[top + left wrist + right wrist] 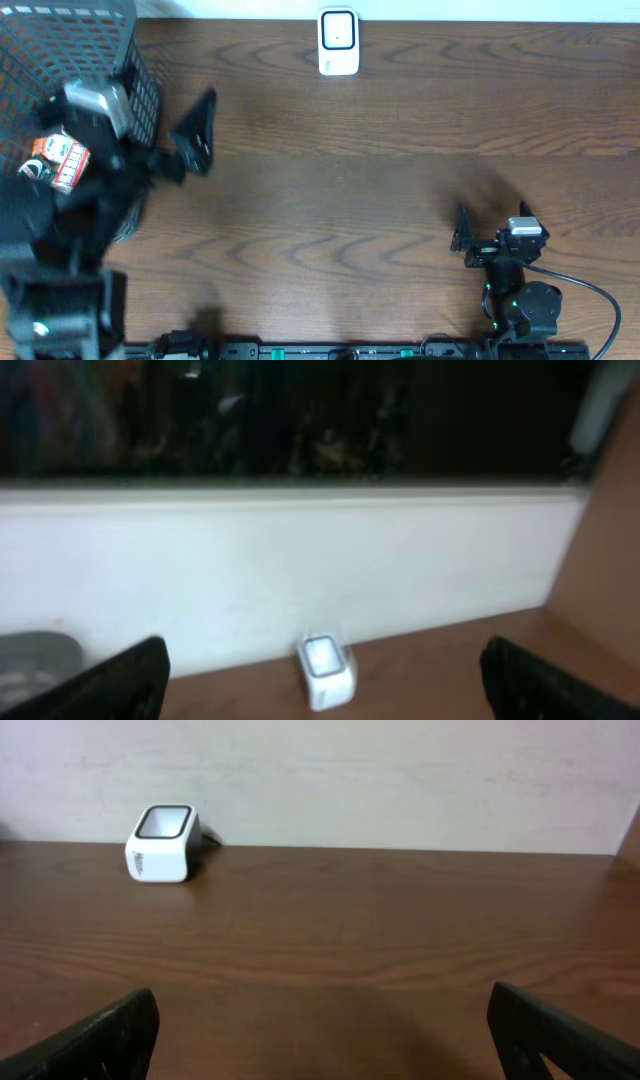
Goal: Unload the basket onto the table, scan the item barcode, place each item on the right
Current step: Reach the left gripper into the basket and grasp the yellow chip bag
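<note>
Left jaws: spread fully wide with nothing held; they are poised just outside the right wall of the wire basket [145, 95], and 2 dark fingers [120, 680] are seen at the lower corners of the blurred left wrist view.
Right jaws: spread fully wide with nothing held, set low over the counter [340, 200] near its front right.
Item: a red-and-white packet [68, 165] is seen lying inside the basket at the counter's far left, partly covered by the left arm; no barcode can be made out on it.
Scanner: a white barcode scanner [338, 42] is stood at the middle of the counter's back edge, well apart from both jaws and from the basket.
</note>
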